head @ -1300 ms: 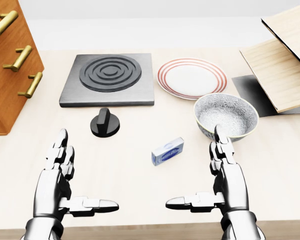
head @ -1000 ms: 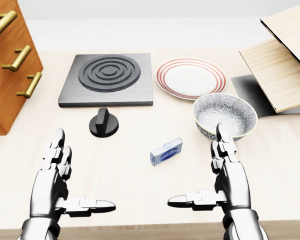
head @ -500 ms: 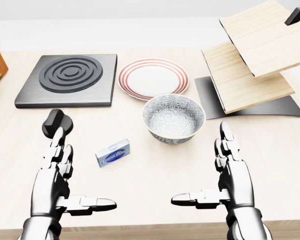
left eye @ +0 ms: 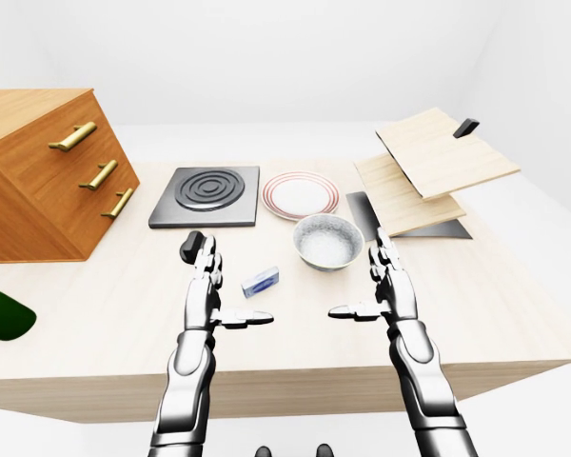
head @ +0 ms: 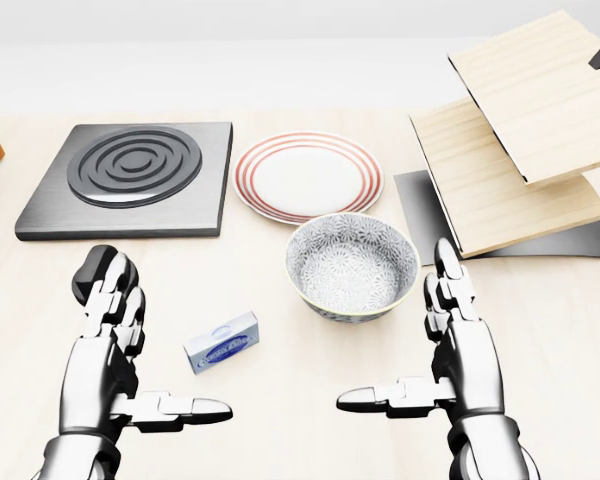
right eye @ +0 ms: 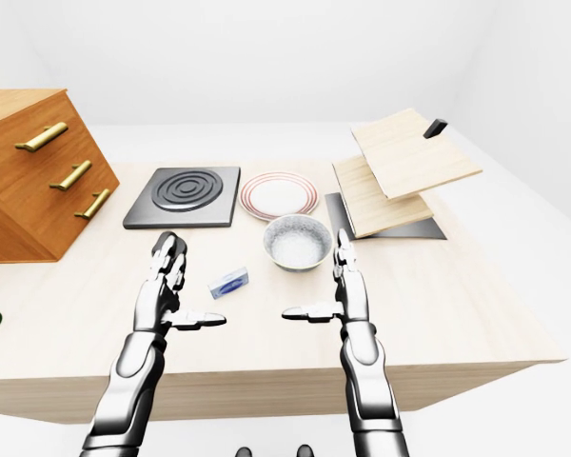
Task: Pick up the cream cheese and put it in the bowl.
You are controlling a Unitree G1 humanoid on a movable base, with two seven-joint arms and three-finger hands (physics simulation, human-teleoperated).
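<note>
Currently both hands, left hand and right hand, hover fingers spread, empty, cream cheese between them, left of bowl.

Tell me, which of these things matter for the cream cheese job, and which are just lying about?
For the job: cream cheese, bowl, left hand, right hand, both open and empty.

Lying about: plate, burner, knob, drawers, wooden boards.
</note>
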